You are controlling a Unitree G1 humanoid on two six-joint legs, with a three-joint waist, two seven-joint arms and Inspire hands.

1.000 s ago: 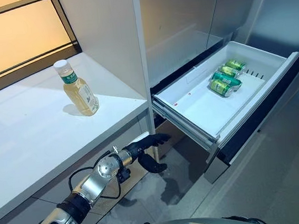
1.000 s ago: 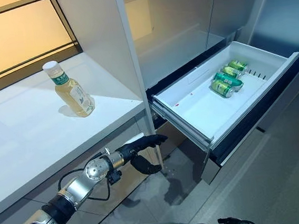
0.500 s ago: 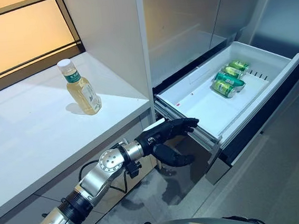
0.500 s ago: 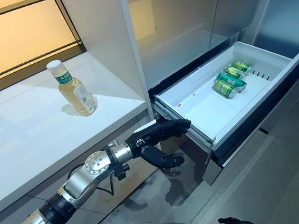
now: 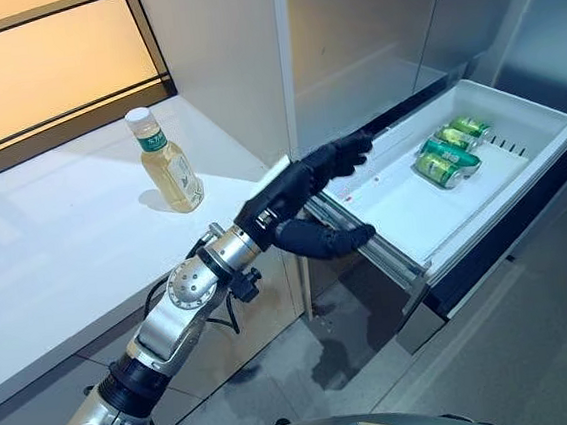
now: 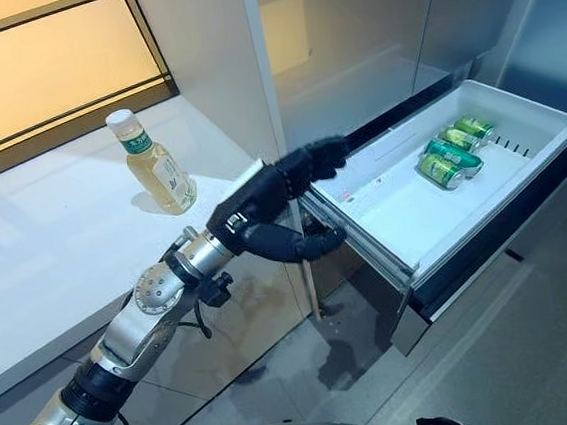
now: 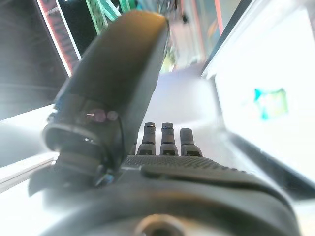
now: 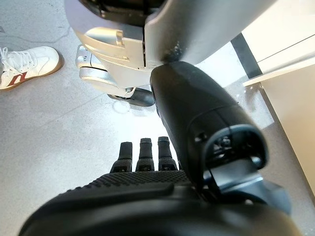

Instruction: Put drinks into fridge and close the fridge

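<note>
On the white counter beside the open white fridge drawer [image 5: 520, 165], the left eye view shows the clear plastic bottle of pale yellow drink with a white cap [image 5: 168, 163], upright and untouched. Four green cans [image 5: 448, 151] lie inside the drawer at its far end. The left hand [image 5: 297, 196] hangs over the drawer's near corner, between bottle and cans, fingers extended and thumb spread, holding nothing.

The right eye view confirms it: the hand is well apart from the bottle, which stands on the counter to the drawer's left.

The left wrist view shows straight fingers and a raised thumb, empty, with the drawer's bright interior beyond.

The right wrist view shows the right hand [image 8: 147, 162] low over grey floor, fingers straight and empty; a person's white shoe [image 8: 27, 64] is nearby.

Judgement: the bottle must be fetched next. Approach it side-on, grasp the body below the cap, keep it upright, and clear the counter edge before lowering it short of the cans.
</note>
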